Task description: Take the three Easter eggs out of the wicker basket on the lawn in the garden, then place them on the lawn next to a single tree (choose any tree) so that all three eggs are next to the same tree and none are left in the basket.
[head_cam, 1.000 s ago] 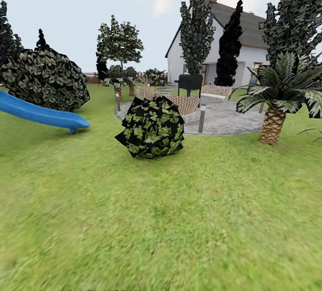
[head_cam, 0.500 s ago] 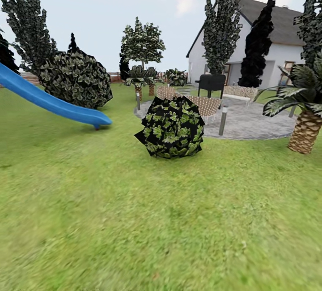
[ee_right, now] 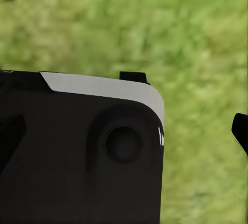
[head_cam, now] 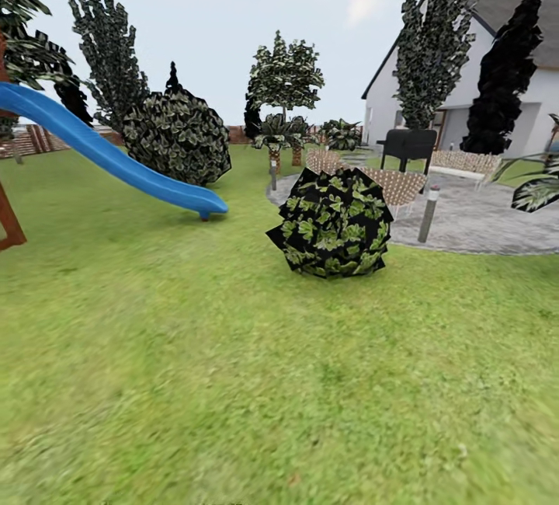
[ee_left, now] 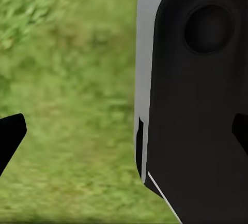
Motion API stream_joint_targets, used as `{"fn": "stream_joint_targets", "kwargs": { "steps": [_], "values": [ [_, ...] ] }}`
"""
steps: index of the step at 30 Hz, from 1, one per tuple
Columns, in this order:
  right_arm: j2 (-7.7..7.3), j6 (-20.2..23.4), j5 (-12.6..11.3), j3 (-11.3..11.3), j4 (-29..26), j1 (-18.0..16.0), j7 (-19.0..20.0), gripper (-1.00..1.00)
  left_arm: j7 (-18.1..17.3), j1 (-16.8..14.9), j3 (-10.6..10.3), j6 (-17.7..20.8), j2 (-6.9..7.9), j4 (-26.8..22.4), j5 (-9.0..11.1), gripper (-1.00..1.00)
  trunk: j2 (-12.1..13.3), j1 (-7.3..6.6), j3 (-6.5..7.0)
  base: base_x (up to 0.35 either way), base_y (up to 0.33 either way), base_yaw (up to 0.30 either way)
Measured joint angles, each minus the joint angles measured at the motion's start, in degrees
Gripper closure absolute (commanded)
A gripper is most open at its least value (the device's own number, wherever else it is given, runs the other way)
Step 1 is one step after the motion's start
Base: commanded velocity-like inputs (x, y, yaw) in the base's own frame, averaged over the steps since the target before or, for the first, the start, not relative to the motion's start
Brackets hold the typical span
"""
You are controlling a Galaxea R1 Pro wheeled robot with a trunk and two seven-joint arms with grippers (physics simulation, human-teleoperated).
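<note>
Grass fills the ground under both wrist cameras, and neither claw can be read for certain. In the left wrist view a black fingertip (ee_left: 9, 133) pokes in at one edge and a sliver of another at the opposite edge, with a large black-and-grey part of the robot's own body (ee_left: 199, 100) between them and the lawn (ee_left: 72, 79) behind; nothing is seen held, but how far the left gripper stands apart I cannot tell. The right wrist view gives much the same: dark tips at each edge, one fingertip (ee_right: 241, 131) against green turf, a black housing with a grey rim (ee_right: 77, 151) across the frame, and the right gripper's spread cannot be judged either. From the head view the lawn (head_cam: 233, 381) spreads broad, flat and bright green toward a round dark bush (head_cam: 332, 223) near the middle. Left of it a blue slide (head_cam: 109, 155) comes down to the grass, with a larger leafy bush (head_cam: 178, 136) behind its foot. To the right lies a grey paved patio (head_cam: 473, 221) with a short post (head_cam: 427, 214) at its edge, a white house (head_cam: 458, 101) beyond, and a tall columnar tree (head_cam: 431, 39) beside a black one (head_cam: 508, 70).
</note>
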Motion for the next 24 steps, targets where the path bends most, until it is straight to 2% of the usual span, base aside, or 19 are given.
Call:
{"fn": "stream_joint_targets", "kwargs": {
  "steps": [24],
  "values": [
    [0.0,0.0,0.0,0.0,-0.01,0.0,0.0,-1.0,0.0,0.0,-0.01,0.0,0.0,0.0,0.0,-1.0,0.0,0.0,0.0,0.0,0.0,0.295]
  ]
}}
